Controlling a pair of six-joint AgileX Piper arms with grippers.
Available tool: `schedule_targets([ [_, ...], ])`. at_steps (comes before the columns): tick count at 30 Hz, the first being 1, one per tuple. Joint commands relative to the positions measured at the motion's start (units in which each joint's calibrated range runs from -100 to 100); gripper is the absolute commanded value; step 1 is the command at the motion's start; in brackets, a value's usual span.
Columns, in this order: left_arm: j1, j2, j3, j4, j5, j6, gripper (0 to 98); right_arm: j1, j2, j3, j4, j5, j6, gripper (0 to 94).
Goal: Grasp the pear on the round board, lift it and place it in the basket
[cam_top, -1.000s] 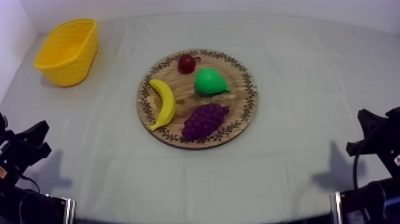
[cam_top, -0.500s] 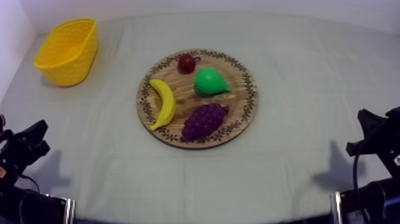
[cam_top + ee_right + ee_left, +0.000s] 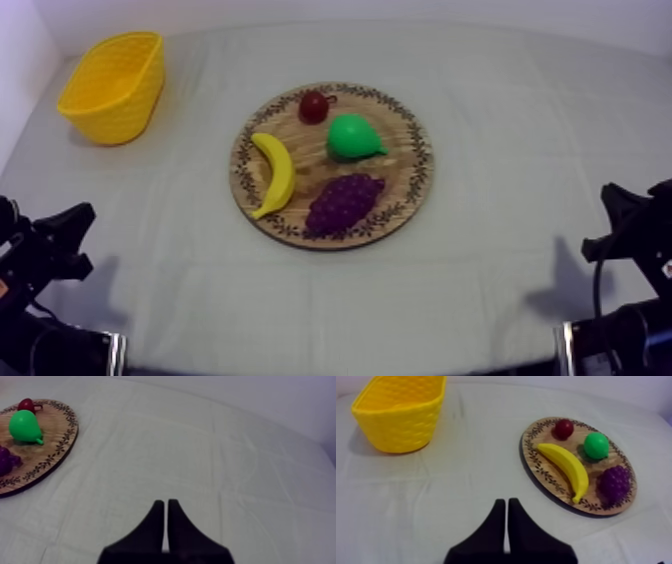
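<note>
Top view | pear [image 3: 352, 137] on wooden board [image 3: 408, 172]; left jaws, right jaws pressed together, gripping nothing

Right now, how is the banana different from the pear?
The banana is yellow; the pear is green. The banana is long and curved; the pear is round with a small pointed tip. The banana lies nearer the yellow basket; the pear lies farther from it. Both rest on the wooden board.
</note>
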Motion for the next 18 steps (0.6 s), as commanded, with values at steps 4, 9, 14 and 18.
schedule_targets([
  [4, 5.09, -0.37, -1.56, 0.45, 0.28, 1.96, 0.0, 0.00, -0.02, 0.00, -0.01, 0.01, 0.03, 0.4],
  [9, 6.19, 4.59, -7.68, 1.06, 0.96, 4.64, 0.0, 0.00, -0.02, 0.00, -0.01, 0.01, 0.04, 0.4],
  [14, 6.51, 14.43, -18.10, 0.76, 4.32, 7.76, 0.0, 0.00, -0.02, 0.00, -0.01, 0.01, 0.04, 0.4],
  [18, 7.16, 24.94, -29.13, -0.07, 8.26, 9.79, 0.0, 0.00, -0.02, 0.00, -0.01, 0.01, 0.04, 0.4],
])
